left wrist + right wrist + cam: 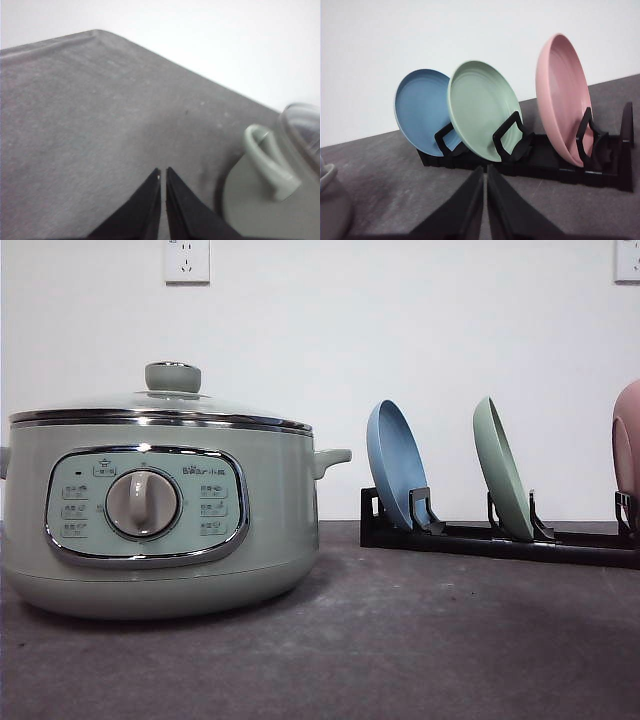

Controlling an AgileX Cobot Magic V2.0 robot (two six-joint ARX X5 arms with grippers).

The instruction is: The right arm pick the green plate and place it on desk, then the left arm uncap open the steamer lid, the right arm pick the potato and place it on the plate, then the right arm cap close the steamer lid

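Observation:
The green plate (503,480) stands on edge in a black rack (500,538), between a blue plate (398,462) and a pink plate (627,445). In the right wrist view the green plate (480,112) faces my right gripper (484,172), which is shut and some way short of it. The steamer lid (165,405) with its pale green knob (173,376) sits closed on the steamer (150,510). My left gripper (163,174) is shut above the desk (90,125), beside the steamer's side handle (267,162). The potato is hidden.
The rack (545,160) also holds the blue plate (422,107) and the pink plate (565,95). The dark grey desk (400,640) runs across the front. A white wall with sockets (187,260) stands behind.

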